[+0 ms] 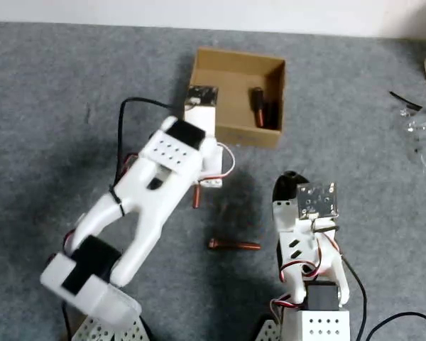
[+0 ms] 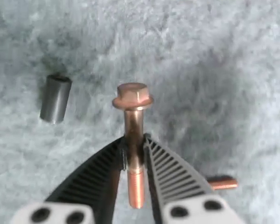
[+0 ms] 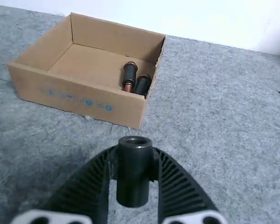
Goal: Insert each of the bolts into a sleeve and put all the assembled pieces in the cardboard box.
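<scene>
Our left tool (image 2: 134,142) is clamped on a copper flange bolt (image 2: 133,98) by its shank. Our right tool (image 3: 134,151) grips a black sleeve (image 3: 133,177), bore up. The cardboard box (image 1: 236,135) sits at twelve o'clock on the desk (image 1: 57,85). We judge misalignment the risk: the bolt tip could catch the sleeve's rim and twist in the grip.

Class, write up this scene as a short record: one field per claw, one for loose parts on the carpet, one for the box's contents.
Left claw: shut on a copper bolt, gripped by the shank, head pointing away from the claw.
Right claw: shut on a dark sleeve, its open end visible.
Loose on carpet: a loose sleeve; a second bolt.
Cardboard box: two dark pieces in one corner, one showing a copper end.
</scene>
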